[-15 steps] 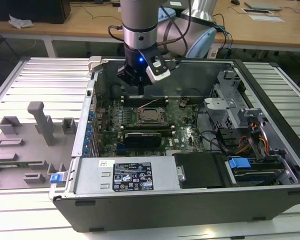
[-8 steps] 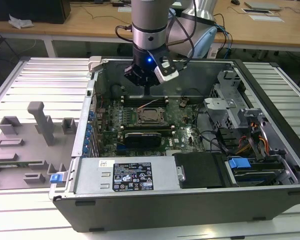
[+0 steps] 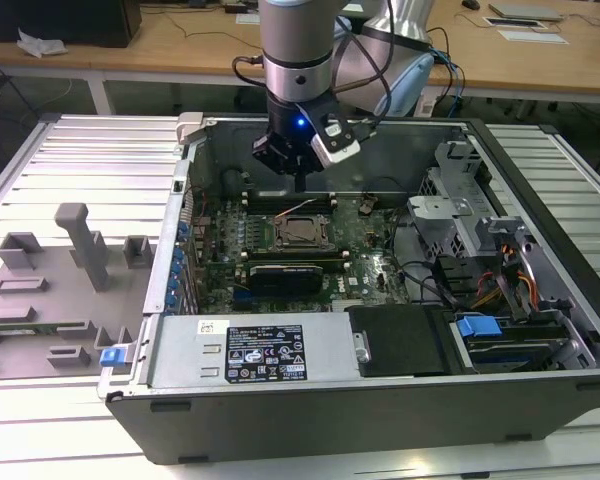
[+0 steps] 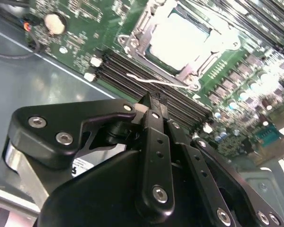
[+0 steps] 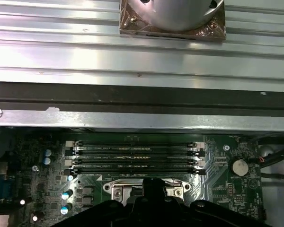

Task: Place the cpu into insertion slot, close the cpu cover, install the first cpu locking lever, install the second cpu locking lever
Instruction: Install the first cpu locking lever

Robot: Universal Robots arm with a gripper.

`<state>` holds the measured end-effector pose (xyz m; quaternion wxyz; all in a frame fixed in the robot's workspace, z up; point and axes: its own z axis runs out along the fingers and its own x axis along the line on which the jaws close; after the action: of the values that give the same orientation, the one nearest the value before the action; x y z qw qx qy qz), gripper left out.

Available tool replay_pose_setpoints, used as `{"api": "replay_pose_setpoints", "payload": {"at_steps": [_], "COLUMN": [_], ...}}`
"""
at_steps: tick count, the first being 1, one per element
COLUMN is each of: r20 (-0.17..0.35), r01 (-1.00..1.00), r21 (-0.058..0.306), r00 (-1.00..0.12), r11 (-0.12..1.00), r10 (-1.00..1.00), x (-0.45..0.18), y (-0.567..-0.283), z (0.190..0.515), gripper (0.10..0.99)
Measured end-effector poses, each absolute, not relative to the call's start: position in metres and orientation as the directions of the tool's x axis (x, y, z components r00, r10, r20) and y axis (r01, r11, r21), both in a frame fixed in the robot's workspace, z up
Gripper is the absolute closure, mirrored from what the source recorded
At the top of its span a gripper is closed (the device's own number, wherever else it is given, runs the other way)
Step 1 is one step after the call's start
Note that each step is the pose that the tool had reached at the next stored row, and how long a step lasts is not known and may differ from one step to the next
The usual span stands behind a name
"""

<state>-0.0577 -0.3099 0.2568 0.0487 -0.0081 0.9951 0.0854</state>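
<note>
Gripper (image 4: 150,101), jaws together and empty, hovers over memory slots (image 4: 118,66) just beside the cpu (image 4: 180,40).

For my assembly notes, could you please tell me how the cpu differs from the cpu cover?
The cpu is a solid, pale silvery square; the cpu cover is an open grey metal frame. The cpu cover is larger and rings the cpu, which shows through its window. Both lie flat on the green board.

We see a ribbed silver tabletop (image 3: 80,150). A big open computer box (image 3: 310,425) sits on it under the jaws. A grey tray (image 3: 40,300) lies well off to their side.
</note>
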Motion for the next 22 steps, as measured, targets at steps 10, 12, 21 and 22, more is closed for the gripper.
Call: {"api": "replay_pose_setpoints", "payload": {"at_steps": [10,12,21,22], "r20": [-0.165,-0.170,-0.196,-0.202], "r01": [-0.035,-0.036,-0.040,-0.041], "r21": [0.151,0.149,0.140,0.140], "r00": [-0.986,-0.985,-0.981,-0.979], "r11": [0.988,0.988,0.989,0.989], "r10": [-0.010,-0.010,-0.012,-0.012], "x": [-0.0577,-0.0577,-0.0580,-0.0583], "y": [-0.3099,-0.3099,-0.3100,-0.3100], "z": [0.2523,0.2512,0.2475,0.2468], "gripper": [0.980,0.980,0.980,0.980]}}
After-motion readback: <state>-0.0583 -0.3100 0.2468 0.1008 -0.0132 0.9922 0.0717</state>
